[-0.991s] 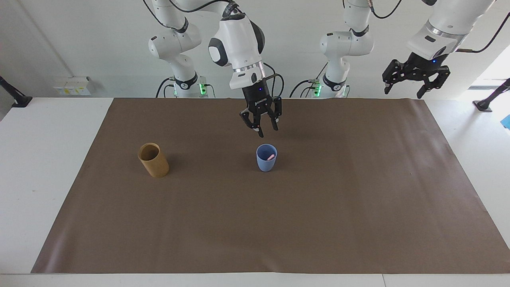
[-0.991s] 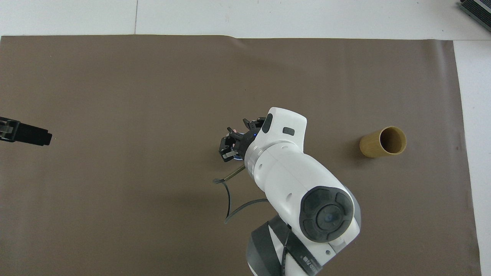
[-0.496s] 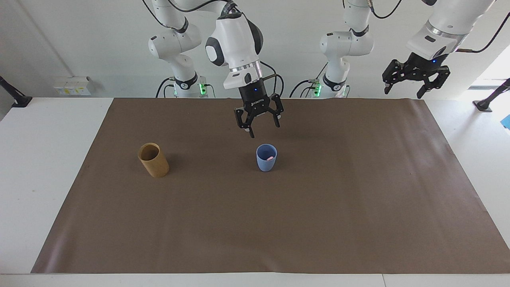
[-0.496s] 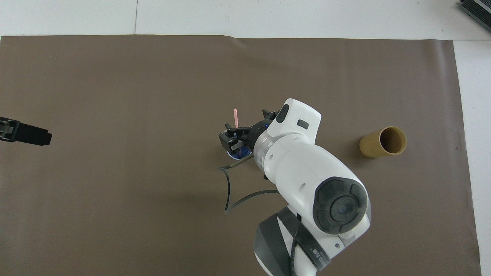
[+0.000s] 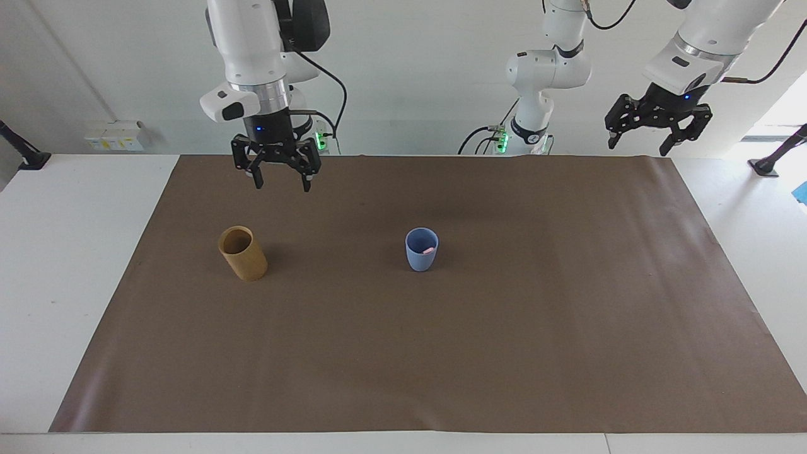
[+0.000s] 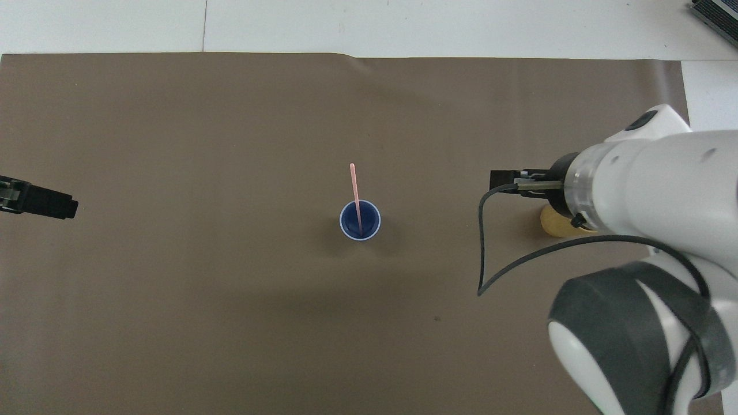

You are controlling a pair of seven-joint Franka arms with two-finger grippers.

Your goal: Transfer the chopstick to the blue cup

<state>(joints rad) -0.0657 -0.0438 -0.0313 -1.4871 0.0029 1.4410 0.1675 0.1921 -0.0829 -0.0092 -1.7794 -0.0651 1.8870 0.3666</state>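
The blue cup (image 5: 421, 258) stands upright in the middle of the brown mat. One pale pink chopstick (image 6: 354, 187) stands in the blue cup (image 6: 369, 226), leaning away from the robots; only its tip (image 5: 429, 250) shows in the facing view. My right gripper (image 5: 281, 184) hangs open with nothing in it. It is high over the middle of the mat's depth, toward the right arm's end, near the tan cup. My right gripper (image 6: 503, 179) shows from the side in the overhead view. My left gripper (image 5: 649, 140) waits open, raised at the left arm's end.
A taller tan-brown cup (image 5: 243, 255) stands on the mat (image 5: 441, 353) toward the right arm's end; the right arm partly covers this tan cup (image 6: 552, 226) from above. White table (image 5: 63, 265) surrounds the mat. The left gripper's tip (image 6: 40, 200) reaches into the overhead view.
My right gripper opened wide over the blue cup, rose, and swung toward the right arm's end. The chopstick stays standing in the blue cup. The left arm has not moved.
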